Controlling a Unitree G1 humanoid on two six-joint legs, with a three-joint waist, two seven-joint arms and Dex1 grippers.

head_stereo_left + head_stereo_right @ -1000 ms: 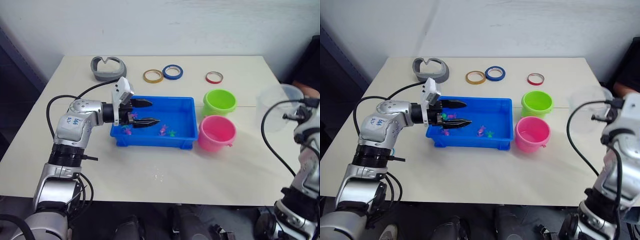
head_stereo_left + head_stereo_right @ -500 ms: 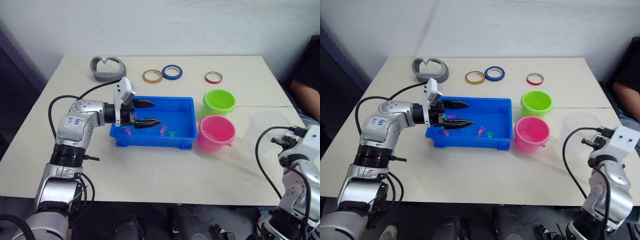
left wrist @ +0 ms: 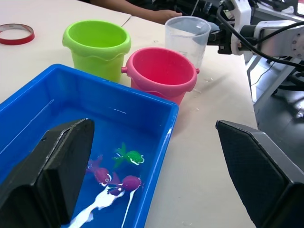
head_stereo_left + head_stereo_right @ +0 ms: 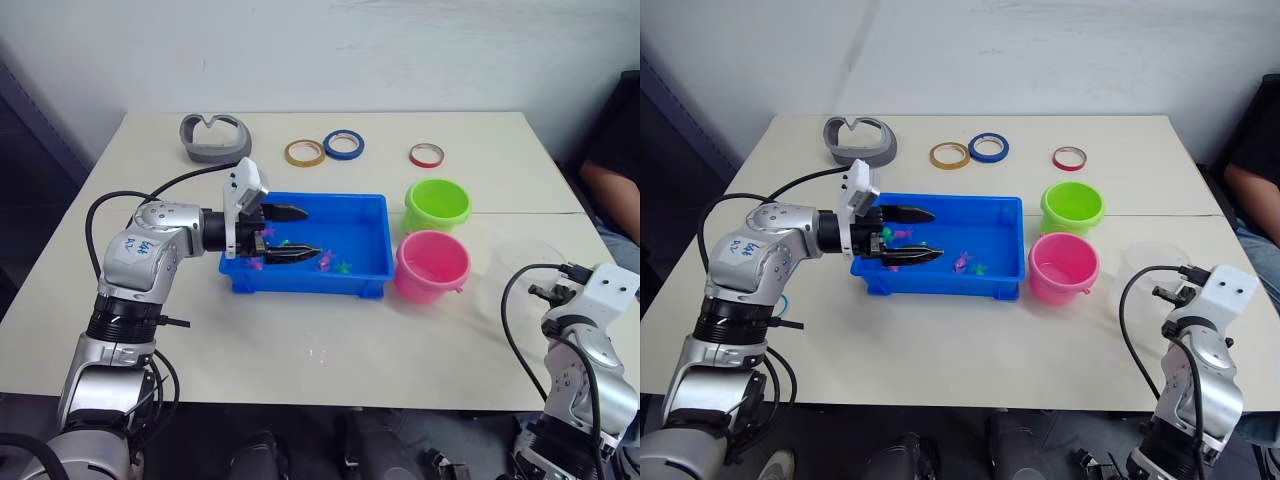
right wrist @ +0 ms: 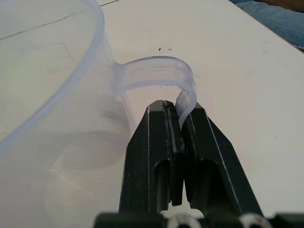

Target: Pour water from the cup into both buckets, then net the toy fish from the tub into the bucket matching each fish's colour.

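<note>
Standing upright on the table near its right edge, the cup is well clear of the pink bucket and the green bucket, which puts it out of the way of the netting work. The right gripper has its fingers pressed together on the cup's curved clear handle, a pinch that steadies the cup on the tabletop. Whether any water remains in the cup is hard to judge, though the pink bucket seems to hold some.

Over at the blue tub, the left gripper hovers with its fingers spread wide above the water, placed there probably to reach into or over the tray. Below it lie a green fish and pink fish. The pouring looks done; the netting is not yet begun.
</note>
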